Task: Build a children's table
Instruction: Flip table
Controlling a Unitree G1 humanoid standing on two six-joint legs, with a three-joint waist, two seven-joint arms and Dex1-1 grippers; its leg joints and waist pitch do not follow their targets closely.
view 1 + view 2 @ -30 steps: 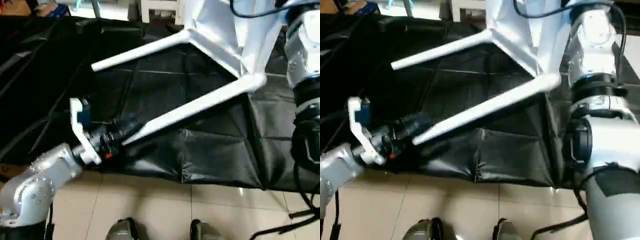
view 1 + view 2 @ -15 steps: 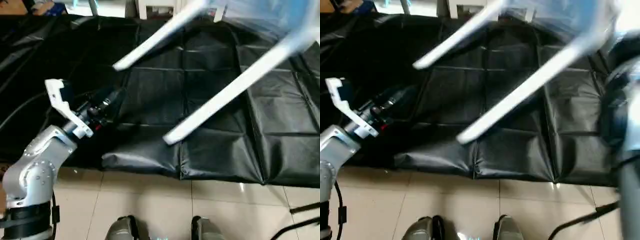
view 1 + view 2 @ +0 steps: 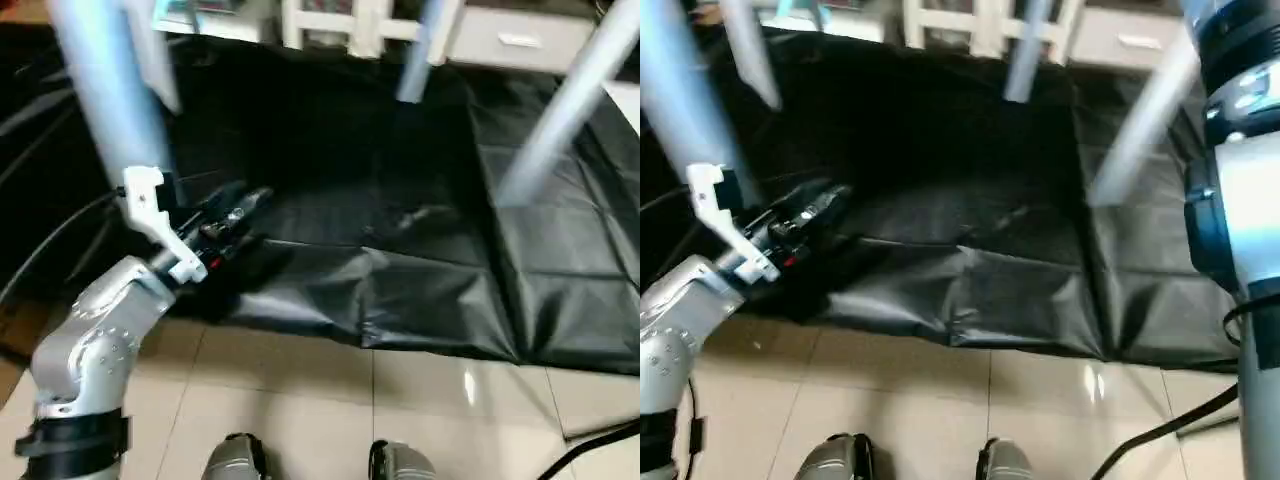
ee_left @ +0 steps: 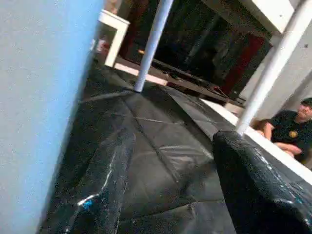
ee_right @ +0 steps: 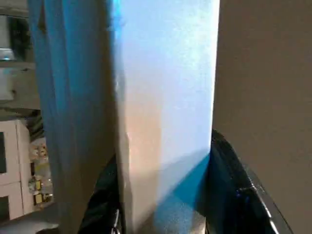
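Black-draped work table (image 3: 420, 300), white legs (image 3: 555, 110) hanging above, left claw (image 4: 170, 195) released, right claw (image 5: 161, 214) clenched on table part (image 5: 165, 97).

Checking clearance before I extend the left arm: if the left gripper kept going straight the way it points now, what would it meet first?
Probably nothing close. The left gripper is open and points low over the black-draped table. Between its fingers lies bare cloth; two white legs stand farther off to either side of that line. Depth is unclear, so the drape might come first.

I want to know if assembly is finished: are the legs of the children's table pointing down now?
Yes. The white legs point down at the black-draped work table, ends above the cloth.
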